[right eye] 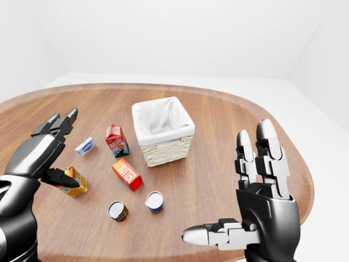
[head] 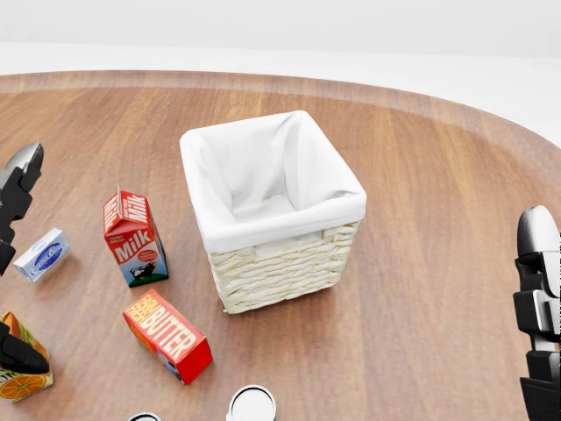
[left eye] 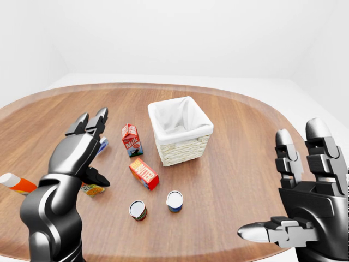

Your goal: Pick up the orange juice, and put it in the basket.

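- Your left hand (right eye: 41, 155) hangs over the left side of the table (right eye: 229, 131), palm turned inward, its two long fingers (right eye: 59, 122) stretched toward the far side and the thumb (right eye: 61, 177) angled down and to the right.
- That hand is spread wide, gripping nothing; the thumb tip sits right at the top of the orange juice (right eye: 72, 182), though you cannot tell from these views whether it touches the carton.
- The orange juice stands upright on the table near the left edge, on the near side of the small blue-and-white packet (right eye: 85, 146) and well left of the basket (right eye: 163, 130).
- Your right hand (right eye: 256, 210) is raised at the near right, palm toward the scene, fingers (right eye: 267, 150) pointing straight up and the thumb (right eye: 215, 236) stuck out to the left; it too is spread and empty.
- The basket, wicker with a white cloth lining, sits around the middle of the table with nothing visible inside.
- The milk carton (right eye: 116, 140) stands just left of the basket; the butter box (right eye: 126, 174) lies nearer you, tilted on the wood.
- Two small round cans (right eye: 117, 210) stand on the near side of the butter box, side by side but apart.
- In the left-eye view, an orange-and-white object (left eye: 15, 183) lies at the far left edge.
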Available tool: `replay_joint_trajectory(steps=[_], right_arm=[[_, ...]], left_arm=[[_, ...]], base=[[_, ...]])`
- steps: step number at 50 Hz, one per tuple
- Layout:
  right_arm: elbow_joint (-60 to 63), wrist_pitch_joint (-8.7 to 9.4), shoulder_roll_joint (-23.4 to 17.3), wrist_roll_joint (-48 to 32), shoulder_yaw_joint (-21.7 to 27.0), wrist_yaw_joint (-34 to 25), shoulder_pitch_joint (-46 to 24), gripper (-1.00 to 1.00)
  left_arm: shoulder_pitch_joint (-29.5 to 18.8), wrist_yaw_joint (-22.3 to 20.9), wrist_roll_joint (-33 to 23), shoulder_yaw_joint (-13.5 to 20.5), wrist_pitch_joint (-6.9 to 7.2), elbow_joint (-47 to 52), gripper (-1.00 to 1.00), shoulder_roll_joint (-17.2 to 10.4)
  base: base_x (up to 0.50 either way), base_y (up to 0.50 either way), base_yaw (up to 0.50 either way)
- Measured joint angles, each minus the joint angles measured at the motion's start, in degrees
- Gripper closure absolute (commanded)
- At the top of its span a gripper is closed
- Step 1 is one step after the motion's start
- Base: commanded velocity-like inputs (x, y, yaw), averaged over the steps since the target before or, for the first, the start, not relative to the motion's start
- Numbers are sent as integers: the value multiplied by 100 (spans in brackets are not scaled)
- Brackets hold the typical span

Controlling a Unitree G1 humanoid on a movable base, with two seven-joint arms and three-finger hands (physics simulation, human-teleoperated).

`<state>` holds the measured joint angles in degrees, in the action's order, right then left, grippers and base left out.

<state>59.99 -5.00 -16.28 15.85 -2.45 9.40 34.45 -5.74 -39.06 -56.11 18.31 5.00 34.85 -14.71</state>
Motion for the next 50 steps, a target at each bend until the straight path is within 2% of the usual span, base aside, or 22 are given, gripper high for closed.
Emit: replay_joint_trajectory(steps=[9, 27, 50], right_arm=[[0, 0, -22, -21, -3, 4, 21, -100], [0, 0, -50, -23, -22, 34, 24, -100], [0, 0, -68, -39, -59, 68, -16, -100]], left_arm=[[151, 201, -270, 109, 0, -551, -100, 3], [130, 1201, -645, 136, 0, -1924, -100, -224], [72, 1978, -98, 131, 0, -3215, -100, -438]], base=[[0, 0, 0], [0, 0, 0], [0, 0, 0]])
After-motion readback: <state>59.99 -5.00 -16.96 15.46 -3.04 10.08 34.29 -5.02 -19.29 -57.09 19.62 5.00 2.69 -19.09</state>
